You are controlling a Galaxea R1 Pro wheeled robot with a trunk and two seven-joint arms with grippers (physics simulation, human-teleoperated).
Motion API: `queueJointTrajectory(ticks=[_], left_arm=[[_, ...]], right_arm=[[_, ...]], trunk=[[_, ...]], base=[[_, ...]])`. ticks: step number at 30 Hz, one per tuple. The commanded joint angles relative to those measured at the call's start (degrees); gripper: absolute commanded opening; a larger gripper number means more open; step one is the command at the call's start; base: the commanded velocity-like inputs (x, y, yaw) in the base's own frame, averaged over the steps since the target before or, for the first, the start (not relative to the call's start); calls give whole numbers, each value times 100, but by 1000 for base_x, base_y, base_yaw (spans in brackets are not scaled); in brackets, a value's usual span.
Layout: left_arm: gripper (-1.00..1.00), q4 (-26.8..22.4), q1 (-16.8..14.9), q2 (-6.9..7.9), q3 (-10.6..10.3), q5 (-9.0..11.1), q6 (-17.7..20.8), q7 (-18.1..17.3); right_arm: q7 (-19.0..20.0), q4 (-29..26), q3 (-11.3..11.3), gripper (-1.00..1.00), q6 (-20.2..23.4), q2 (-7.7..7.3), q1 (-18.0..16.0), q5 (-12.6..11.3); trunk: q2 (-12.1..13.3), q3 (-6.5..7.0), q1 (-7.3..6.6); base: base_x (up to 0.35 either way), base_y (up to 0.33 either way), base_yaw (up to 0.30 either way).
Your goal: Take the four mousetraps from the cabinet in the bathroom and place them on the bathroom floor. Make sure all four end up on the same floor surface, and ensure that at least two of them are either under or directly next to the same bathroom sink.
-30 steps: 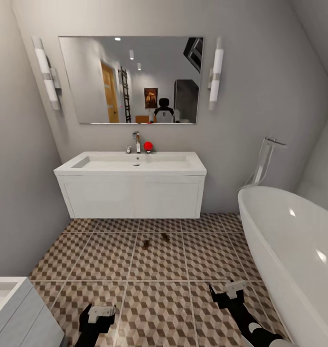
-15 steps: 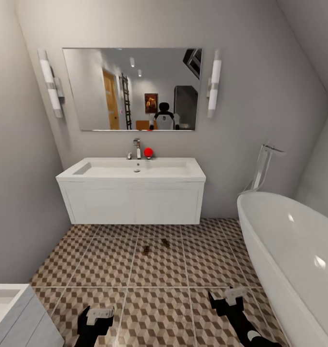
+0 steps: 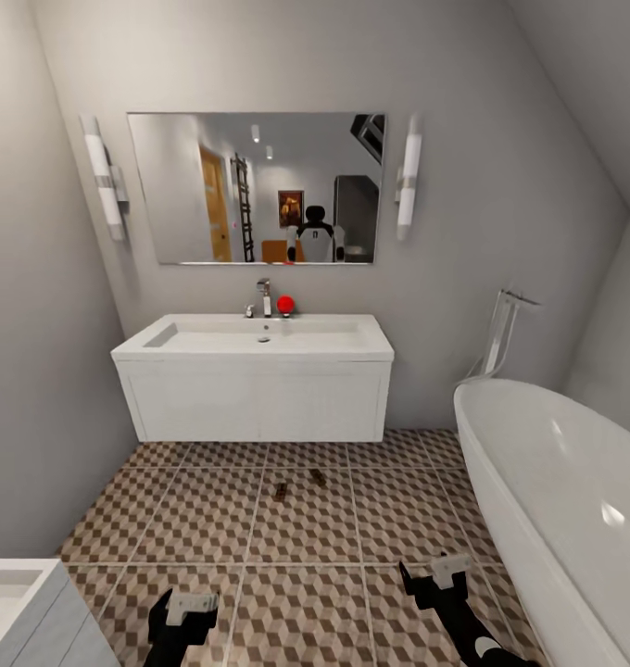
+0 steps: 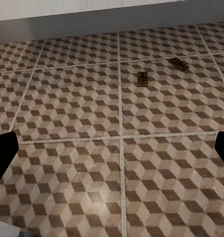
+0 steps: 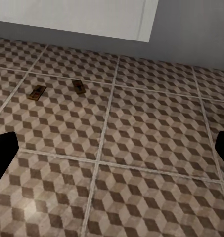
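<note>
Both grippers, left (image 3: 187, 611) and right (image 3: 440, 576), hung low over the cube-patterned brown, beige and white tiled bathroom floor (image 3: 204, 519), fingers spread wide, holding and touching nothing. Farther out, two small flat brown wooden mousetraps, one (image 3: 280, 492) beside the other (image 3: 318, 478), lay on that floor just before the white wall-hung sink vanity (image 3: 255, 398). Judged: deliberately placed to meet the next-to-sink condition; two traps outstanding, orange-brown cabinet seen only in the mirror.

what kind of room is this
A bathroom, rendered in a simulator. A white wall-hung sink with a tap sits under a wide mirror, a white bathtub stands to the right, and the floor is cube-patterned tile.
</note>
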Motion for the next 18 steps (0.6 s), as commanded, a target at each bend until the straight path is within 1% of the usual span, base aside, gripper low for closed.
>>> queueJointTrajectory(ticks=[1, 18], left_arm=[[100, 18, -7, -3, -50, 9, -26, 32], [100, 18, -2, -31, -51, 9, -13, 33]], right_arm=[[1, 5, 19, 100, -16, -2, -4, 9], [7, 5, 22, 100, -7, 13, -4, 9]], trunk=[[38, 22, -23], [720, 484, -396]], base=[[0, 0, 0], [0, 0, 0]])
